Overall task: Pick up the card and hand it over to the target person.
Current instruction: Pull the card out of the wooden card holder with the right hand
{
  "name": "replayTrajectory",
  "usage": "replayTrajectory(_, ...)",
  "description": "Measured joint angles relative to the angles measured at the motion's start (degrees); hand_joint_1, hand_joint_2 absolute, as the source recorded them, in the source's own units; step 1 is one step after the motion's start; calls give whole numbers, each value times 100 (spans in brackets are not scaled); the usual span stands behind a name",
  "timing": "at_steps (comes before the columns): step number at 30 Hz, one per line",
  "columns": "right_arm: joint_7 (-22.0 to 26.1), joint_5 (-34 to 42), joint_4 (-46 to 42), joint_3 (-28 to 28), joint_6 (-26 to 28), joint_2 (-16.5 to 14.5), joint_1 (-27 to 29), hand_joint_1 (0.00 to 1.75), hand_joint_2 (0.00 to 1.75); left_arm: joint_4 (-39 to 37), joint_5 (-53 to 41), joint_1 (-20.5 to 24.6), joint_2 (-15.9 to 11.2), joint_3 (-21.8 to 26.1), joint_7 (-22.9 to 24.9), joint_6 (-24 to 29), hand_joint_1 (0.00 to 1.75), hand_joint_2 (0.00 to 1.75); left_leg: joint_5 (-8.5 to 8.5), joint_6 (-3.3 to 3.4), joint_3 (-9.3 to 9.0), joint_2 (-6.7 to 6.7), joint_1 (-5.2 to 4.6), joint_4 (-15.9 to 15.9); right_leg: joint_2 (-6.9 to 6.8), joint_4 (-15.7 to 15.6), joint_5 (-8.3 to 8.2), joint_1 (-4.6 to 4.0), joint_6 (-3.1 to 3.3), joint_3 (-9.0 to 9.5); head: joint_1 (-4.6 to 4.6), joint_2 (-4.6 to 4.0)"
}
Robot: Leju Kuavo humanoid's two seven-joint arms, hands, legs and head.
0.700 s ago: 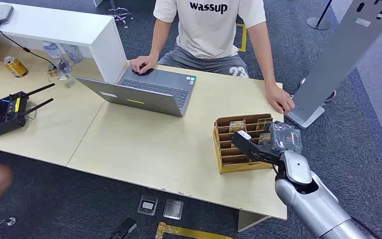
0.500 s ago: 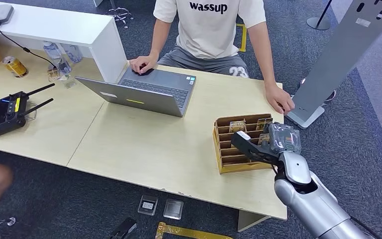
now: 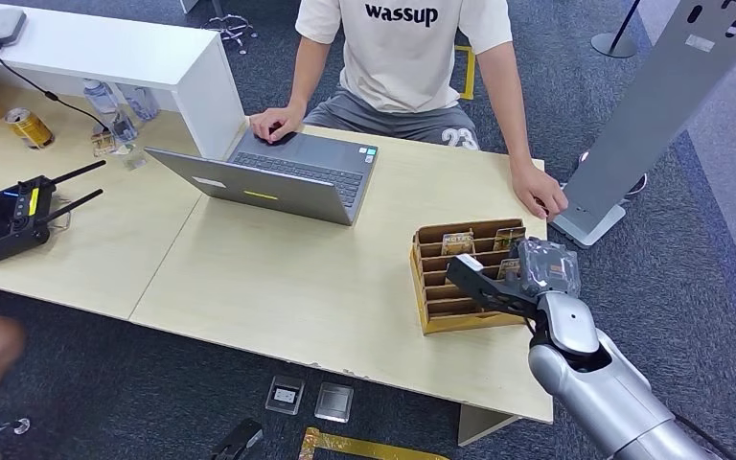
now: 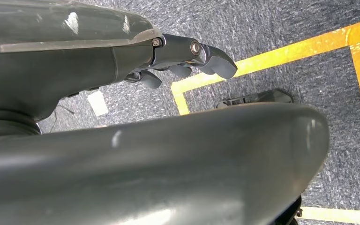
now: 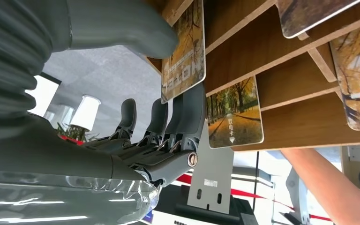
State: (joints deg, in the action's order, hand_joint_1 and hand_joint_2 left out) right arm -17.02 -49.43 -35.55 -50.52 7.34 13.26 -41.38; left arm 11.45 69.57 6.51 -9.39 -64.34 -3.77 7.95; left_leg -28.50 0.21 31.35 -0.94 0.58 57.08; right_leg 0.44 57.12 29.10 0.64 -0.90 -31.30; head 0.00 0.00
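Note:
A wooden card holder (image 3: 434,287) stands on the table's near right part, with picture cards upright in its slots. My right hand (image 3: 522,273) reaches over its right column. In the right wrist view the thumb (image 5: 122,23) and the dark fingers (image 5: 190,110) pinch one autumn-tree card (image 5: 183,51), which still stands at its slot. Other cards (image 5: 234,112) sit in neighbouring slots. The person (image 3: 402,57) in a white shirt sits across the table, one hand (image 3: 540,196) resting just beyond the holder. My left hand (image 4: 187,58) hangs over the floor, fingers loosely apart, holding nothing.
An open laptop (image 3: 278,177) lies before the person, whose other hand is on it. A black remote controller (image 3: 14,216), a can (image 3: 29,127) and a white shelf (image 3: 105,57) are at the left. A grey stand (image 3: 652,105) rises to the right of the table.
My right hand has barely shifted at the holder. Nothing else has visibly moved.

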Motion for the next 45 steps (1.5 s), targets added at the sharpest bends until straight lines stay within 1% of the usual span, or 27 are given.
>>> replayTrajectory(3,6,3,9,-2,4,-4,-3,93,175,1,2,0,-3,2,2,2,0,0,0,0,0,1,0,0,0,0,0,0,0,-1,0,0)
replayTrajectory(7,8,5,11,-3,10,-6,-4,126,175,1,5,0,-3,3,9,4,0,0,0,0,1,1,0,1,1,1,-1,0,0,-1,0,0)
replayTrajectory(11,7,18,6,9,27,-4,-3,134,175,2,7,0,4,3,24,8,0,0,0,0,1,1,0,1,1,1,-1,0,-1,-2,0,0)
replayTrajectory(16,16,35,1,21,55,-9,7,156,175,3,-1,0,5,-6,26,4,0,0,1,0,0,2,0,1,1,1,-2,0,0,-2,0,0)
replayTrajectory(19,22,41,6,21,64,-17,8,162,175,3,-4,0,4,-10,26,8,0,0,3,0,-2,4,0,-1,1,-1,-4,0,1,0,0,0)
replayTrajectory(21,23,44,8,22,66,-18,8,162,175,9,-5,0,0,-11,21,-4,0,0,4,0,-3,4,-1,-1,1,-1,-4,0,0,1,0,0)
replayTrajectory(25,27,63,-1,29,63,5,16,162,175,35,-67,0,-31,-65,-101,-176,0,175,2,0,-4,2,0,0,1,0,-2,0,0,3,0,0)
replayTrajectory(29,53,108,-47,58,81,22,26,162,175,8,-34,4,-32,-26,-157,-204,0,175,2,0,-3,-1,0,1,-1,1,-1,0,0,3,0,0)
replayTrajectory(35,42,145,-313,75,87,56,-20,162,175,-1,33,-2,-28,41,-70,-125,0,175,1,0,-1,1,0,4,2,4,-1,0,0,-1,0,0)
replayTrajectory(41,-285,235,-1532,200,-37,408,-29,162,175,2,62,-1,-43,67,-43,-59,0,175,-1,1,9,6,-3,10,5,13,1,3,-1,-13,0,0)
replayTrajectory(45,-468,247,-2189,305,-108,594,-13,162,175,1,85,-3,-49,89,-28,-50,0,175,-2,1,12,1,-3,12,3,15,3,4,-1,-15,0,0)
